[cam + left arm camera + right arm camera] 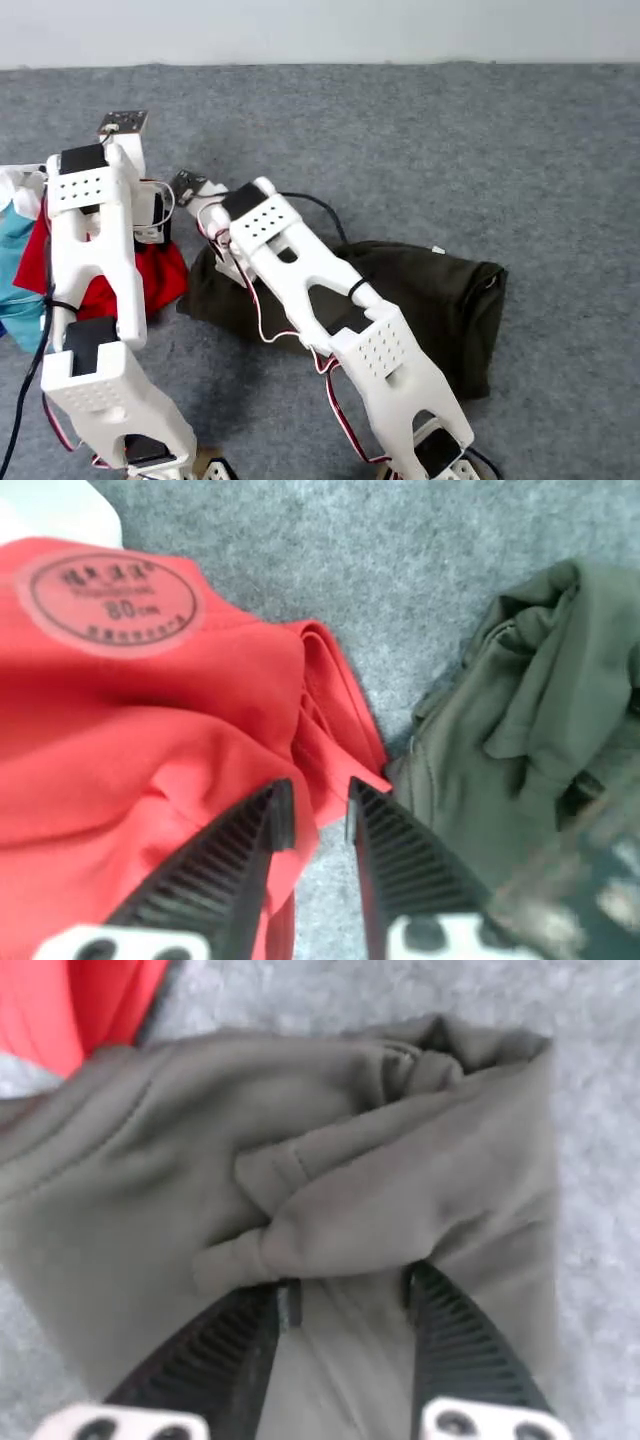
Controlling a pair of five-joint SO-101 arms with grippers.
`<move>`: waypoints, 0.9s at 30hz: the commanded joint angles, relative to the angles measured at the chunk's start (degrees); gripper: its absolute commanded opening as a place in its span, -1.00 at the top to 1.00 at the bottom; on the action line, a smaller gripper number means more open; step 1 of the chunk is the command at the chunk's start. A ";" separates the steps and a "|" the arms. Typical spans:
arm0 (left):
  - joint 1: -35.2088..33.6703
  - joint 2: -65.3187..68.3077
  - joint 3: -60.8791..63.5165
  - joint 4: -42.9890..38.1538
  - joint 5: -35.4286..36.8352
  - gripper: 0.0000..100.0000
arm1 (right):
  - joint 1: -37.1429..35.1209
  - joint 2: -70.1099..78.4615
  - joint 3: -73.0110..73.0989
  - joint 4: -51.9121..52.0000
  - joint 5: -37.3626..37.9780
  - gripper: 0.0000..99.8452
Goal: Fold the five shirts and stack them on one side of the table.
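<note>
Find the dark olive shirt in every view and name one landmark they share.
High view: the olive shirt lies near the centre, under the right arm.
Left wrist view: the olive shirt lies beside the red shirt, beyond the left gripper.
Right wrist view: the olive shirt is beneath the open right gripper.
Shared landmark: the red shirt, next to it in all three.

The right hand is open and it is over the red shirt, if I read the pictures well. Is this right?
Not quite. The right hand is open, but it is over the dark olive shirt, not the red one. The right wrist view shows this: the olive cloth lies right under the hand's fingers, and the red shirt lies off to one side, beside the olive one.
</note>
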 commanded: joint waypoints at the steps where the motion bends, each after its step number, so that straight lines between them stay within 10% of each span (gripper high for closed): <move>1: -0.18 -2.46 -1.10 -0.35 -0.18 0.81 | 1.45 -5.58 -6.77 2.86 0.26 0.63; 14: 2.90 -2.37 -0.92 -0.35 0.18 0.80 | 19.91 -6.64 -13.63 11.74 0.26 0.63; 27: 22.24 1.85 2.95 -9.49 0.09 0.80 | 44.79 -12.26 4.31 17.36 -5.27 0.63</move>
